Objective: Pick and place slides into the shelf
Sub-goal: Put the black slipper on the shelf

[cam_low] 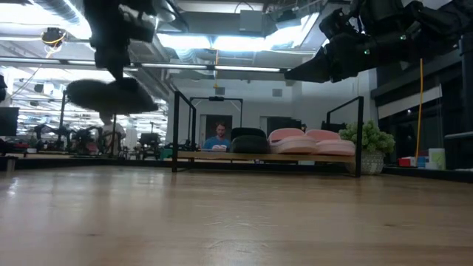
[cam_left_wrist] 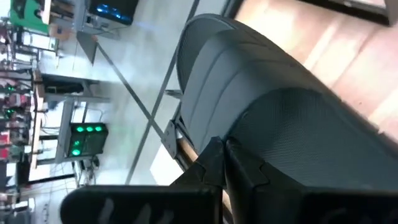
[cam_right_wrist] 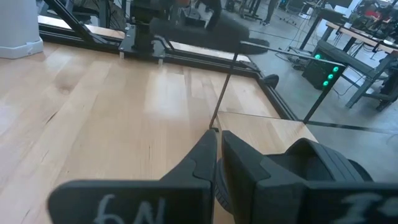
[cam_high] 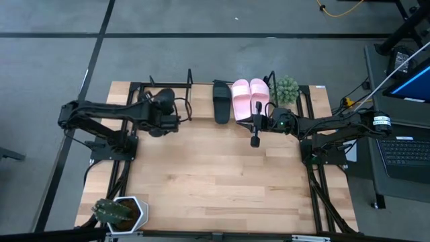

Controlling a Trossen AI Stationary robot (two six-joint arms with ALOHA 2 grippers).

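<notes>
My left gripper (cam_low: 120, 52) hangs above the table's far left, near the left end of the shelf (cam_low: 199, 156), and is shut on a black slide (cam_low: 103, 96), which fills the left wrist view (cam_left_wrist: 261, 81). On the shelf board (cam_high: 201, 101) a second black slide (cam_high: 222, 101) rests on its sole, with two pale pink slides (cam_high: 240, 97) (cam_high: 259, 94) to its right. My right gripper (cam_high: 254, 128) hovers shut in front of these, holding nothing; its fingers show in the right wrist view (cam_right_wrist: 216, 155). My left gripper pinches the black slide between its two fingers at the slide's side edge (cam_left_wrist: 239, 134), just beside the wide strap (cam_left_wrist: 311, 130). The fingers come from above, slanting down. The slide hangs below them, roughly level and lifted clear of the table.
A green plant (cam_high: 287, 89) stands at the shelf's right end. A cactus in a white pot (cam_high: 121, 212) sits at the table's near left corner. A person (cam_low: 219, 139) sits in the room beyond the shelf. The wooden tabletop (cam_high: 215, 181) spreads out in front of the shelf.
</notes>
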